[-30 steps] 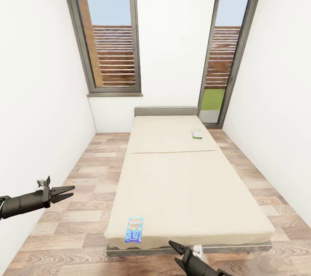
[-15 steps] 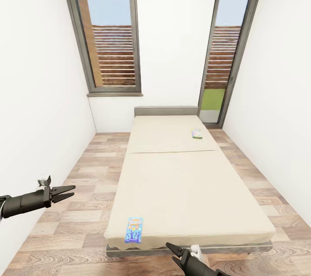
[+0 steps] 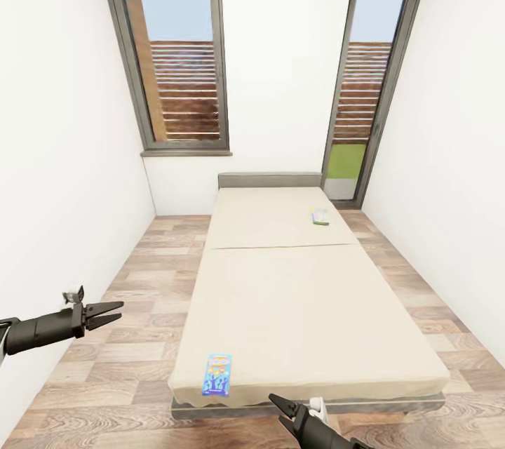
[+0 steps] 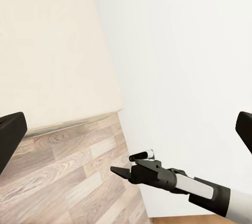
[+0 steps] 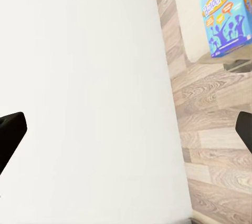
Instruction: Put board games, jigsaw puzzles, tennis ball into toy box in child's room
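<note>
We face the bed [image 3: 308,309], two games on it.
Left gripper [image 3: 112,311] and right gripper [image 3: 280,412] both gape, empty; blue game [image 3: 217,374] near, second game [image 3: 320,217] far.

Bed [image 3: 308,309] lengthwise down the middle of the room, headboard [image 3: 269,180] against the far wall, foot end nearest. One board game [image 3: 217,374] flat on the mattress near the foot edge, toward the front left corner. Second board game [image 3: 320,217] flat near the right edge, up toward the headboard end, well apart from the first. Window [image 3: 172,49] in the far wall left of the bed, glazed door [image 3: 365,84] to its right. Plank floor [image 3: 133,309] on both sides. Left gripper [image 3: 111,312] over the floor left of the bed, right gripper [image 3: 282,412] just before the foot edge, right of the near board game.
</note>
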`<state>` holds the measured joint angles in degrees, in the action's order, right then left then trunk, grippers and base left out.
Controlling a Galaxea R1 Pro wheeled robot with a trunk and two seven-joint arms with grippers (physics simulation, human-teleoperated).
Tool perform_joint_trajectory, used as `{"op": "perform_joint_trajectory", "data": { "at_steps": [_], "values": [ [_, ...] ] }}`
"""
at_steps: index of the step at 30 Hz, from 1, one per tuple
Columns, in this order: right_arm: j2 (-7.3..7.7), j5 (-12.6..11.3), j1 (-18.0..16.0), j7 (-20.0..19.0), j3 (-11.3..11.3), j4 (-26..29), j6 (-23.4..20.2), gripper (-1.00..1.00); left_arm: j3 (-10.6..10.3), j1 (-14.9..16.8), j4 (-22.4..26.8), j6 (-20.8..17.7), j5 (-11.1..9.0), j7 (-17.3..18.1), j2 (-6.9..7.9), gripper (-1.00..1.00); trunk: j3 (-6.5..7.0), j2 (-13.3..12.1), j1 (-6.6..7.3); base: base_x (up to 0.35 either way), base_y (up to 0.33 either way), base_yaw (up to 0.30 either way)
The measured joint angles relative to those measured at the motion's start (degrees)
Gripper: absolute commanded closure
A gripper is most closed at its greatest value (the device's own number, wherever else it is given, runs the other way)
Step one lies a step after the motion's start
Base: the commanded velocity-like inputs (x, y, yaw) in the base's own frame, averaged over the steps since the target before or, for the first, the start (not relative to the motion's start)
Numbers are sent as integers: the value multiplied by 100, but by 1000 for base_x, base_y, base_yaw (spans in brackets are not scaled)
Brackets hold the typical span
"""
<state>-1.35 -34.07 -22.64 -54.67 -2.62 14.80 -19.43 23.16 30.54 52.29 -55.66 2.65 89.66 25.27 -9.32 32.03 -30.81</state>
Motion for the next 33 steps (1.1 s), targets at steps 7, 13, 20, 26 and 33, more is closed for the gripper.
{"op": "perform_joint_trajectory", "data": {
  "at_steps": [7,13,20,26,33],
  "values": [
    [-10,-1,0,-10,-3,-7,13,-100,7,0,70,-69,-1,0,10,-100,-126,282,-154,0,0,0],
    [-24,0,0,0,-2,-20,75,-100,8,0,108,-148,4,0,13,-100,-234,523,-286,0,0,0],
    [-28,-29,2,15,-7,-52,221,-100,8,0,118,-206,5,0,0,-100,-361,804,-440,0,0,0],
    [-35,-22,3,44,1,-63,279,-100,10,0,121,-217,5,0,8,-100,-469,1045,-572,0,0,0],
    [-161,-7,0,184,-6,-38,276,-100,16,1,121,-221,5,0,13,-100,-595,1327,-726,0,0,0]
  ]
}}
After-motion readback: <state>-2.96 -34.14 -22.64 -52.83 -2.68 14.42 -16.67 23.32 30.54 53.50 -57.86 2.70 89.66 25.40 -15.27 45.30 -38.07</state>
